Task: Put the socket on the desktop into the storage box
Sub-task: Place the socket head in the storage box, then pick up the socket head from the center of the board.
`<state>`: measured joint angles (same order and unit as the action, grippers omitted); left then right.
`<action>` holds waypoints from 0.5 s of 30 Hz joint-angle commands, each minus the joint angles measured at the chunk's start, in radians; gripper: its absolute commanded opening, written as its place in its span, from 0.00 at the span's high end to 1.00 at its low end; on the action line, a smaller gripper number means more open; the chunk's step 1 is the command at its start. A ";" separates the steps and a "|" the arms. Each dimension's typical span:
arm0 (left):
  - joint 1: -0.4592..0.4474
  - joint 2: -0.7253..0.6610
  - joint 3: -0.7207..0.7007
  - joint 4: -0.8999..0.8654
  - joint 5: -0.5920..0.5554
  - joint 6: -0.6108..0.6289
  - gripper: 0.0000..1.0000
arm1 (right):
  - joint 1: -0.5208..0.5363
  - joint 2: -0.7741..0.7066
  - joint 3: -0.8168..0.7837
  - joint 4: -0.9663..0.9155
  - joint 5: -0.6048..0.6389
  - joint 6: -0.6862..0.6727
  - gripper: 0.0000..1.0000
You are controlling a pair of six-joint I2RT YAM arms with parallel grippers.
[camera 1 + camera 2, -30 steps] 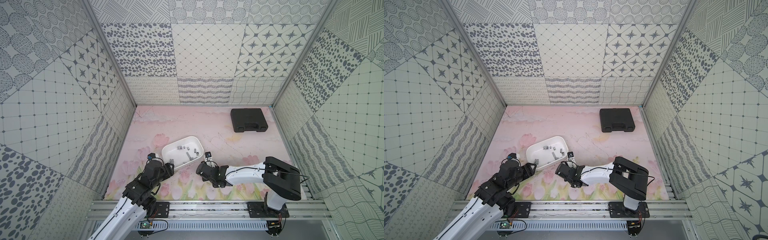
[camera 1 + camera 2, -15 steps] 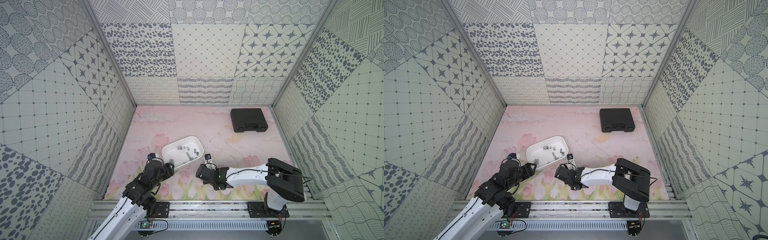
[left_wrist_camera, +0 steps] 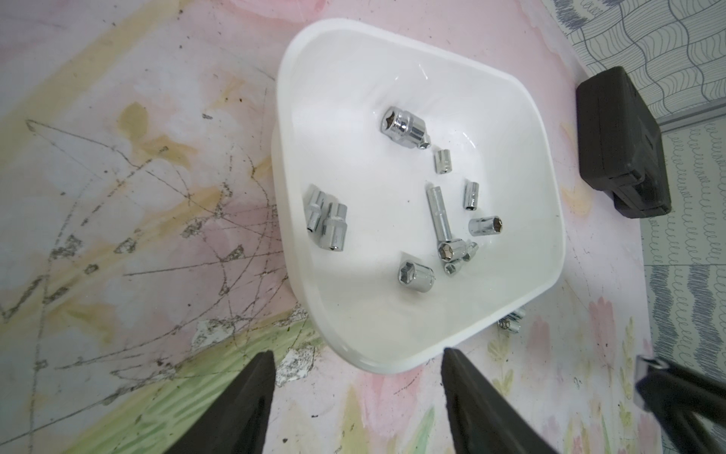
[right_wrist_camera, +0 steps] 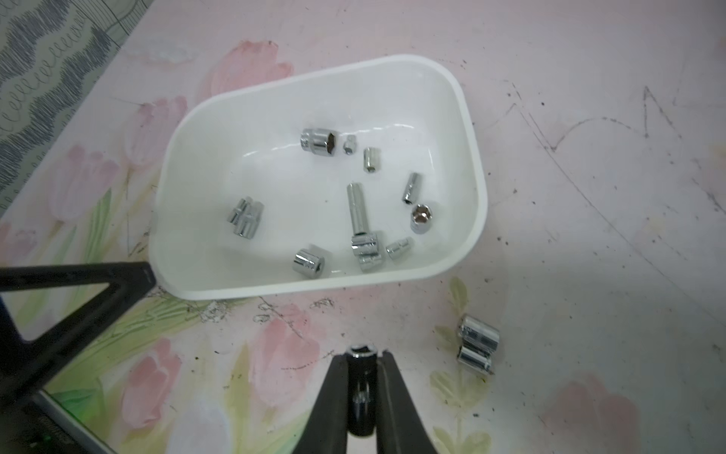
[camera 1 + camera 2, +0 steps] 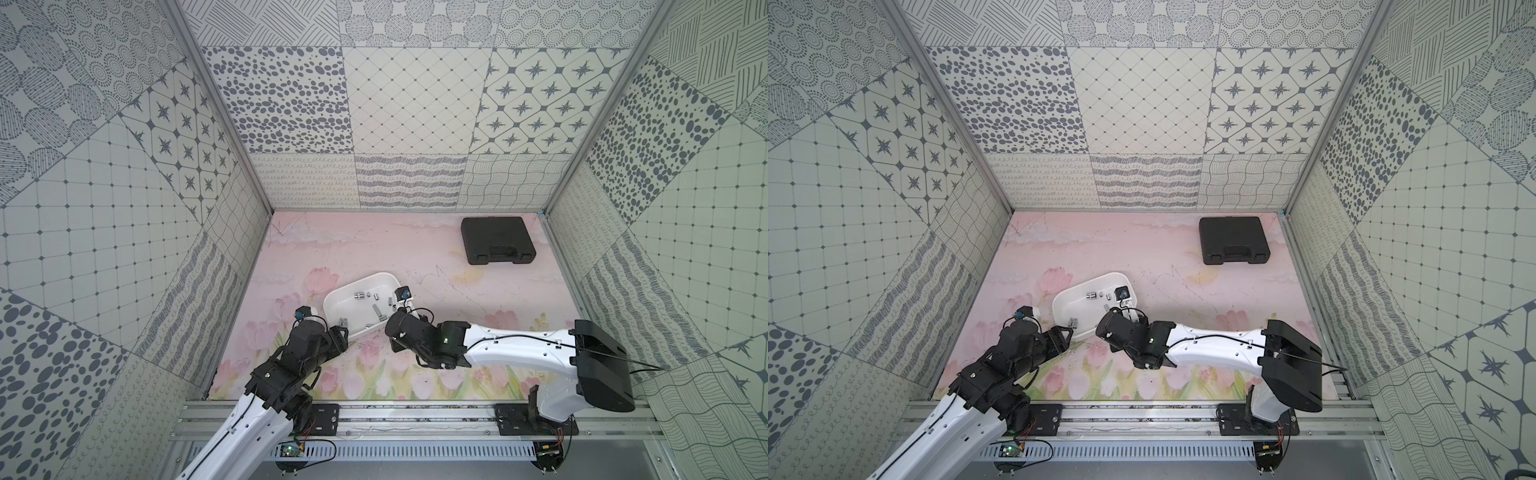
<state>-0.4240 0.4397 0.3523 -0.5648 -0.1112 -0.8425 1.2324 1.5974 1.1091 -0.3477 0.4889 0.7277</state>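
Just short of the storage box (image 4: pixel 294 196), outside the long wall nearest the arms: one long socket (image 4: pixel 361 405), pinched lengthwise in the right gripper (image 4: pixel 363 353), jaws drawn narrow on its chrome. Cannot tell whether lifted clear of the desktop (image 4: pixel 589 196). Not yet over the rim — released early, may land outside the box and roll away. Smooth round metal, gripped along its length: liable to slide or twist out under a quick swing. Brought in too low, may clip the wall and shove the light box, perhaps spilling the sockets already inside (image 4: pixel 318 141). Dropped from too high, may bounce off those and back over the shallow wall. Outside that same wall, a little along it, two more sockets (image 4: pixel 477 338) lying side by side, seemingly touching — easily nudged and sent rolling by a careless sweep. At the box's nearest corner, the left gripper (image 3: pixel 357 397), jaws spread wide on nothing, tips either side of that corner; cannot tell whether touching it. Close enough to the right gripper's path for a knock. Well beyond the box's far side, the black tool case (image 5: pixel 498 240), out of harm's way.
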 commanded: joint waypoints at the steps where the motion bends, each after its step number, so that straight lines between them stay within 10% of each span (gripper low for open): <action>1: -0.003 0.004 -0.004 0.022 -0.001 -0.002 0.28 | -0.046 0.099 0.099 0.022 -0.036 -0.085 0.88; 15: -0.003 0.007 -0.002 0.020 -0.003 0.001 0.28 | -0.186 0.297 0.266 0.045 -0.186 -0.132 0.67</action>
<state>-0.4240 0.4438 0.3523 -0.5644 -0.1112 -0.8425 1.0473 1.9068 1.3567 -0.3321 0.3340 0.6113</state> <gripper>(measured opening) 0.720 0.305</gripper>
